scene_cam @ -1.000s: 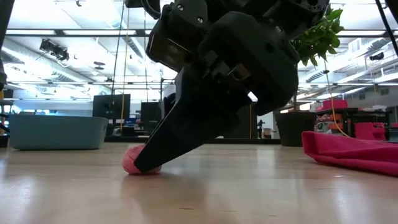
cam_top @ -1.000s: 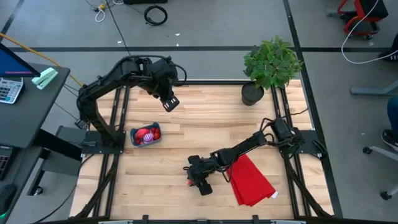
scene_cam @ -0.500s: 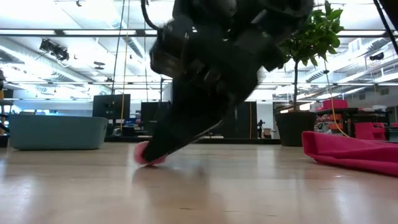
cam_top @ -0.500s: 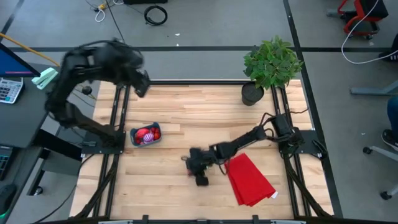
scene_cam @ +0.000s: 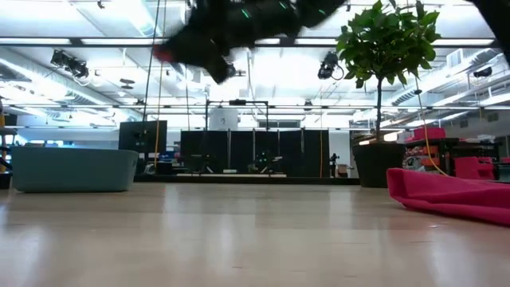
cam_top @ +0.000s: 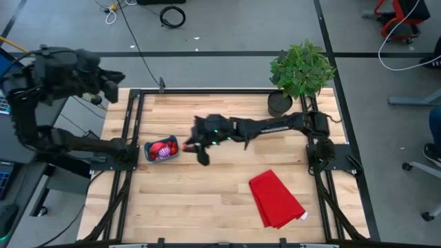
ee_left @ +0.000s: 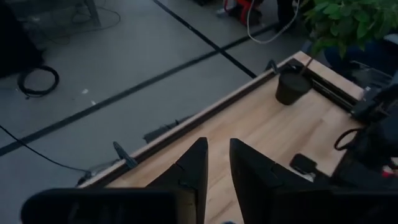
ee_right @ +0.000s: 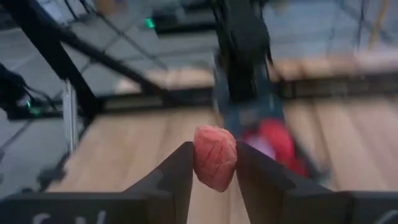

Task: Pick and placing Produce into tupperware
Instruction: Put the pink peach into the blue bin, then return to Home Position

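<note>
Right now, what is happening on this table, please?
The right gripper is shut on a pink piece of produce and holds it in the air beside the teal tupperware, which already contains red pieces. The left gripper is parked off the table's far left corner, holding nothing, with a narrow gap between its fingers. A folded red cloth lies on the wooden table, and a potted plant stands at the far right corner.
</note>
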`<action>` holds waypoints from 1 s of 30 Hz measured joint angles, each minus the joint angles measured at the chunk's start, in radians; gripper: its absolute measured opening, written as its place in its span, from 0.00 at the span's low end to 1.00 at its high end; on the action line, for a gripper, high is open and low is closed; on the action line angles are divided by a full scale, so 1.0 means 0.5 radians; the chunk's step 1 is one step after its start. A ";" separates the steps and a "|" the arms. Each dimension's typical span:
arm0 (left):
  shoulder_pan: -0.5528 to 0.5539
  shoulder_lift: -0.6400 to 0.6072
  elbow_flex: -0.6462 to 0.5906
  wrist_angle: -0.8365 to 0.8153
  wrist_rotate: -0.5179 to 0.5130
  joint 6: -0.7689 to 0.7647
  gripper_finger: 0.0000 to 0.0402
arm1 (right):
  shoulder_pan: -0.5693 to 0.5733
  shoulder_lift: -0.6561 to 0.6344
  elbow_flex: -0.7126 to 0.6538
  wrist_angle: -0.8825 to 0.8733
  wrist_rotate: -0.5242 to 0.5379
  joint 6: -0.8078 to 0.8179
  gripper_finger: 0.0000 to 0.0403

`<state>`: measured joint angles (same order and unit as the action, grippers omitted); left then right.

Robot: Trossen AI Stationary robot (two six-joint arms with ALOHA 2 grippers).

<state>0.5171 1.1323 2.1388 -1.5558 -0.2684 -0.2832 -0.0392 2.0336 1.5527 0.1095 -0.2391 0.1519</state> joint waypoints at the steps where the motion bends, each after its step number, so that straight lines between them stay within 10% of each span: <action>1: 0.015 -0.018 0.001 0.002 -0.002 0.018 0.19 | -0.010 0.051 0.132 -0.027 -0.017 -0.033 0.31; 12: 0.086 -0.082 0.001 -0.008 -0.002 0.132 0.18 | -0.097 0.849 1.468 -0.733 0.042 -0.097 0.35; 30: 0.086 -0.078 -0.001 -0.011 -0.002 0.268 0.20 | -0.163 1.136 1.505 -0.837 0.102 -0.027 0.52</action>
<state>0.5599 1.0931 2.1385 -1.5616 -0.2695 -0.1490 -0.1206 2.6019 2.3054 -0.3091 -0.1881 0.1384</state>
